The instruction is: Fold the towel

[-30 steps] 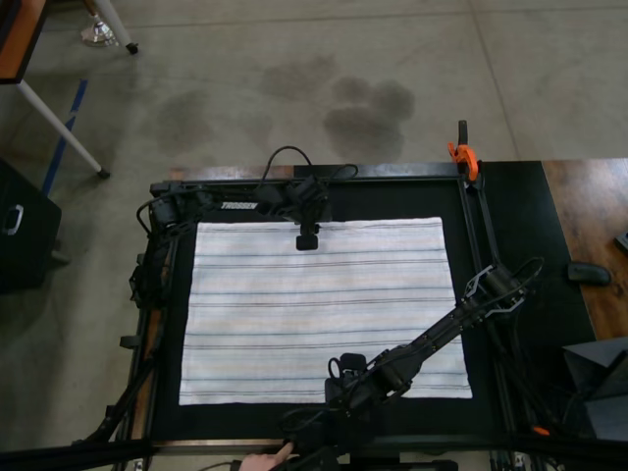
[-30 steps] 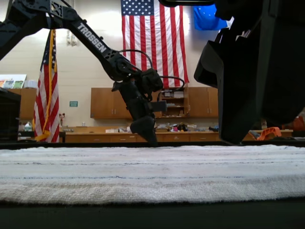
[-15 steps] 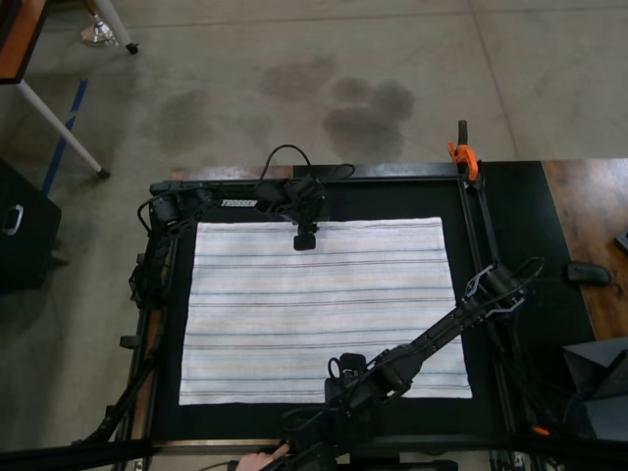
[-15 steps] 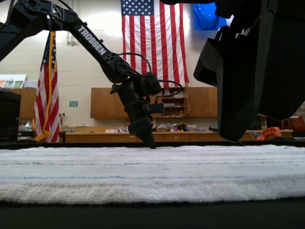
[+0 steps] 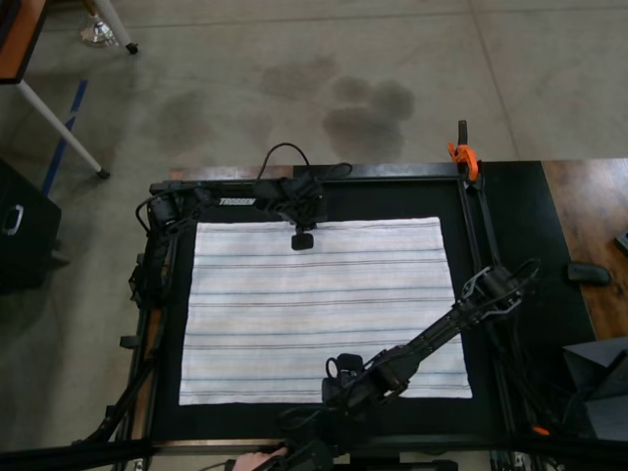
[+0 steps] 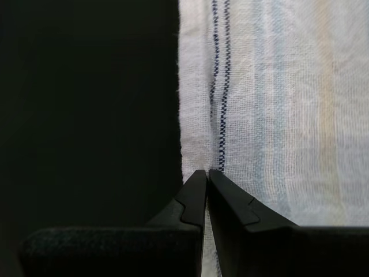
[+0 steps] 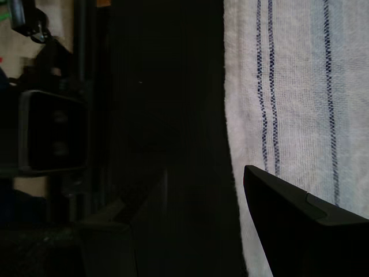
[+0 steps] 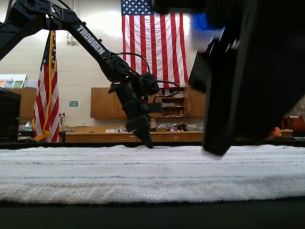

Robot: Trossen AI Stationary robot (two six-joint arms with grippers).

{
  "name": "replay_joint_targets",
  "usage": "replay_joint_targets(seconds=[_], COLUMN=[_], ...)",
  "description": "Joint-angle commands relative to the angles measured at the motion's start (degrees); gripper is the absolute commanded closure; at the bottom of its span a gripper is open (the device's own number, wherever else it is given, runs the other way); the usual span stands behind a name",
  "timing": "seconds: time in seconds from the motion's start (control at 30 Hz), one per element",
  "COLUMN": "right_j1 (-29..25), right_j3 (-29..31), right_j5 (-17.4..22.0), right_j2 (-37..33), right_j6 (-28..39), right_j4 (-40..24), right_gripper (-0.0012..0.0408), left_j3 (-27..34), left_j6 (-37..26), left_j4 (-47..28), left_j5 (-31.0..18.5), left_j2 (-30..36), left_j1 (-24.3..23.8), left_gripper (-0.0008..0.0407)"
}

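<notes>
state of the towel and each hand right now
towel: spread flat on the black mat, unfolded
left hand: shut, tips at the towel's edge, a pinch of cloth between them
right hand: open, over the towel's opposite edge

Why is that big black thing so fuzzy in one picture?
Exterior view: the near black robot arm is blurred, close to the lens and apparently moving; the white striped woven towel looks sharper. Left wrist view: the end effector and stripes are crisp, the black mat very dark.

White striped towel (image 5: 319, 309) flat, fully spread on the black mat (image 5: 510, 211).
</notes>
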Motion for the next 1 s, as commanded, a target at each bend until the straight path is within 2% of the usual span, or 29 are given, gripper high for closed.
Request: replay_joint_targets(seconds=[0.0, 0.27, 0.43, 0.97], right_j1=[-0.48, -0.92, -0.90, -3.10], right_j3=[-0.11, -0.11, -0.13, -0.13], right_j5=[0.09, -0.07, 1.55, 2.89], right_j2=[0.98, 3.32, 2.78, 3.04], right_j6=[-0.31, -0.37, -0.44, -0.92], right_j4=[0.48, 1.18, 1.27, 1.20], right_gripper=[0.0219, 0.0219, 0.0224, 0.0298], left_j3=[0.15, 0.13, 0.13, 0.13], left_j6=[0.39, 0.13, 0.15, 0.02], left_j4=[-0.28, -2.73, -2.62, -2.40], left_j5=[0.50, 1.22, 1.25, 1.60], left_j2=[-0.61, -0.31, -0.61, -0.48], left_j1=[0.02, 0.26, 0.33, 0.31], left_gripper=[0.0399, 0.0399, 0.0399, 0.0399])
